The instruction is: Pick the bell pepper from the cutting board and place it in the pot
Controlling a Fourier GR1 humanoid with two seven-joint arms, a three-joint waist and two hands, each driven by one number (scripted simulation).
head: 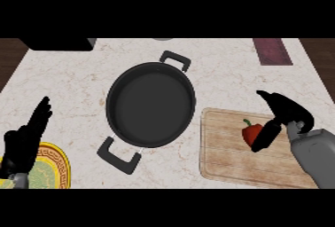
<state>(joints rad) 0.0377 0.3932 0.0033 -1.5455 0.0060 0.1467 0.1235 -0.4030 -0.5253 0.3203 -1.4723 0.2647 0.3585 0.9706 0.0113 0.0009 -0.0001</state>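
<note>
A red bell pepper (pixel 251 132) with a green stem lies on the wooden cutting board (pixel 226 153) at the right of the counter. My right hand (pixel 282 111) hangs over the board's right part, thumb reaching down along the pepper's right side and fingers stretched above it, not closed round it. The black two-handled pot (pixel 150 105) stands empty in the counter's middle, left of the board. My left hand (pixel 27 137) rests open at the left edge, fingers up.
A yellow patterned plate (pixel 53 166) lies at the lower left, partly under my left hand. A dark red cloth (pixel 272 51) lies at the back right and a black appliance (pixel 57 43) stands at the back left.
</note>
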